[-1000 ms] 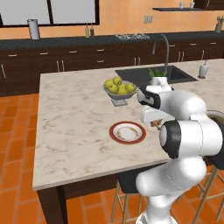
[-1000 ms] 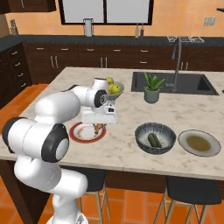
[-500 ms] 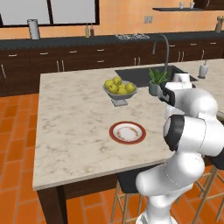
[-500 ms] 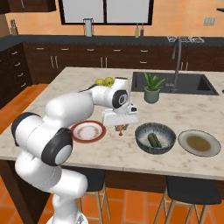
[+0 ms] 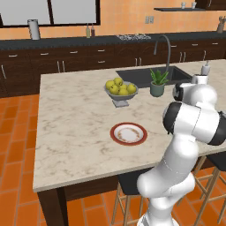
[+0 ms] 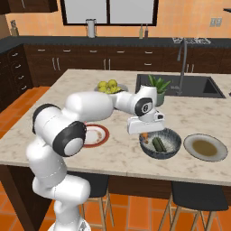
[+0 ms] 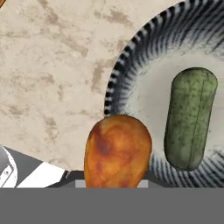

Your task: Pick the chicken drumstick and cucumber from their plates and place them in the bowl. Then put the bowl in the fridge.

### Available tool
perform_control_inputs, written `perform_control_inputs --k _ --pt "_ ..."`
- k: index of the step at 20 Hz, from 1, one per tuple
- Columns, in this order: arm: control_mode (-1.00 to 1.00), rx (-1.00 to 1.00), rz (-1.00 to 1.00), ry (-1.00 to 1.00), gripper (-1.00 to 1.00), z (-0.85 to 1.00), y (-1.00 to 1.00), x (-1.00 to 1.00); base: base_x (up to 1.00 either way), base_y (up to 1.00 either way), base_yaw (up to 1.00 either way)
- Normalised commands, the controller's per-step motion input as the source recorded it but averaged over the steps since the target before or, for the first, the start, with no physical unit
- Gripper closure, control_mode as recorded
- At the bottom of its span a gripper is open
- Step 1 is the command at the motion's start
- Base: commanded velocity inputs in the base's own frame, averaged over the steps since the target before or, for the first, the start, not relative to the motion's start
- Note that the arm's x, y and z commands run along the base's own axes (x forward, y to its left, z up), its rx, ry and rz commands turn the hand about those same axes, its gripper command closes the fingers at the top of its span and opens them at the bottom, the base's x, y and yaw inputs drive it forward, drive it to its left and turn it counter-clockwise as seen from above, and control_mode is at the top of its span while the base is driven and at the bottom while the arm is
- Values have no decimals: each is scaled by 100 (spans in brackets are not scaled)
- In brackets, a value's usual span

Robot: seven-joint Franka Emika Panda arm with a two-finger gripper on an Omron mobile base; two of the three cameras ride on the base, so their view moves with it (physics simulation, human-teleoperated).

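- the marble tabletop (image 6: 113, 153) carries everything, with a sink (image 6: 189, 85) set into its far side
- bowl (image 6: 168, 151) sits between the two plates, dark ribbed outside and pale speckled inside, and the cucumber (image 6: 158, 144) is lying flat in it
- olive-beige plate (image 6: 205, 147) just right of the bowl has nothing on it but a brownish centre
- red-rimmed white plate (image 5: 128, 133) to the left has no food on it either, just some smudgy marks
- silver pedestal bowl (image 5: 121, 96) further back is piled with yellow fruit (image 5: 119, 86), and there's a small potted plant (image 5: 157, 82) by the sink
- tool (image 6: 144, 134) hangs over the bowl's near-left rim, clenched on the chicken drumstick (image 7: 117, 151); in the hand view the drumstick is right above the rim, next to the cucumber
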Motion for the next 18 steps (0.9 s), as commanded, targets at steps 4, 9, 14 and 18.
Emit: perform_control_inputs --k 4,9,14,18 --pt "-100 8 0 -1 100 -32 -50 52 0 0 0" --pt "-100 8 0 -4 100 -31 -24 39 0 0 0" --pt "-100 2 0 0 100 -50 -1 28 0 0 0" --pt "-100 0 0 0 -100 -49 9 33 0 0 0"
